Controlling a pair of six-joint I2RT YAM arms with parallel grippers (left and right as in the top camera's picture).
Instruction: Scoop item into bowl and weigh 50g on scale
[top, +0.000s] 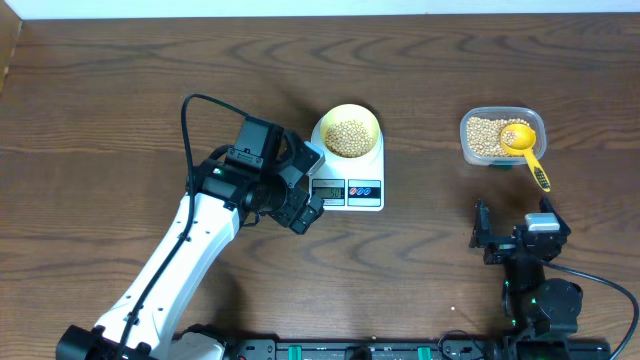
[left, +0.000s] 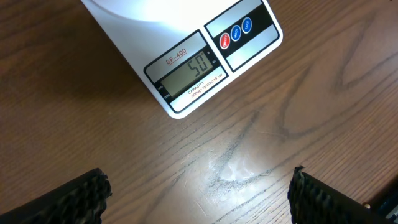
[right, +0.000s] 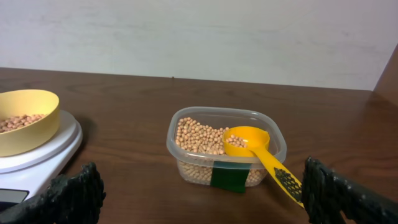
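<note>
Overhead, a wooden table (top: 100, 90) carries a white scale (top: 347, 192) near its middle, a little toward the far edge. A pale yellow bowl (top: 372, 120) sits on the scale, partly filled with tan beans (top: 347, 137). In the left wrist view the display (left: 183, 74) reads 50. The left gripper (top: 313, 183) hovers just beside the scale's left front corner, fingers spread wide and holding nothing. Toward the right edge stands a clear container (top: 467, 140) with more beans; a yellow scoop (top: 535, 170) rests in it, handle sticking out toward the near edge. The right gripper (top: 514, 212) sits near the near edge, apart from the container, also spread wide and holding nothing.
</note>
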